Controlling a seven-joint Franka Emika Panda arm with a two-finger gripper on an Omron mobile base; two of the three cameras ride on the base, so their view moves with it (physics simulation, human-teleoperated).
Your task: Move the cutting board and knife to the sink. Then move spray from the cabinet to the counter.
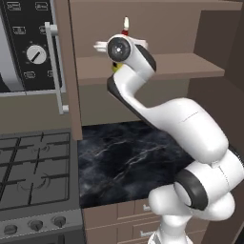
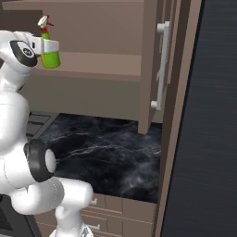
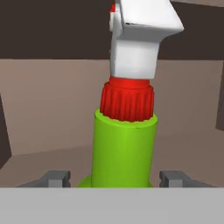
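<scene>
The spray, a bright green bottle with a red neck and white nozzle, stands upright on the brown shelf of the cabinet. My gripper is open around the spray, one fingertip on each side of its body. From the right, the spray sits against the white hand on the shelf. From the left, the wrist covers the bottle except its white tip, red neck and a sliver of its green body. The black marble-look counter lies below. The cutting board, knife and sink are out of view.
The cabinet door stands open to the right, its silver handle facing me. A gas stove adjoins the counter on the left, with an appliance control panel above it. A tall dark panel walls the right side.
</scene>
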